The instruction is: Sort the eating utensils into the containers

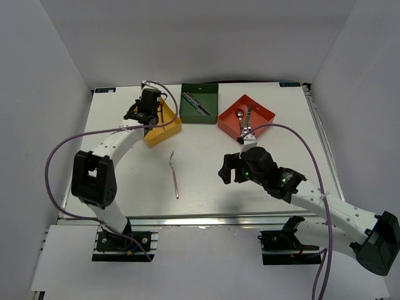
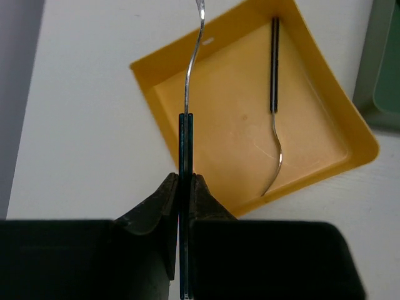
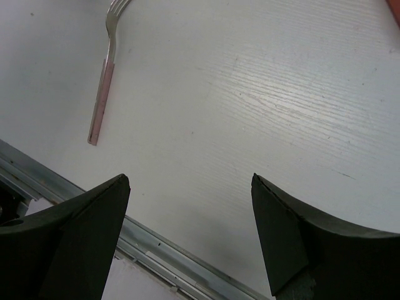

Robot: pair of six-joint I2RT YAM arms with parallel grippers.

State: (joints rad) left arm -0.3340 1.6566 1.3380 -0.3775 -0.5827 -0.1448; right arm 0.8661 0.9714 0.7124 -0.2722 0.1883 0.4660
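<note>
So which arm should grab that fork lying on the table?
Right. The right gripper is open and empty, with the fork in its view. The left gripper is shut on another utensil at the yellow tray.

Your left gripper (image 2: 185,184) pinches a teal-handled utensil (image 2: 185,144) edge-on, its metal stem reaching ahead over the yellow tray's (image 2: 231,131) left corner. A dark-handled utensil (image 2: 274,94) lies flat in that tray, ahead-right. A pink-handled fork (image 3: 103,94) lies flat, ahead-left of your right gripper (image 3: 190,181).

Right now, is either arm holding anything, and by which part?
The left fingers pinch a dark-handled utensil by its handle, over the yellow tray. The right fingers are open, holding nothing.
</note>
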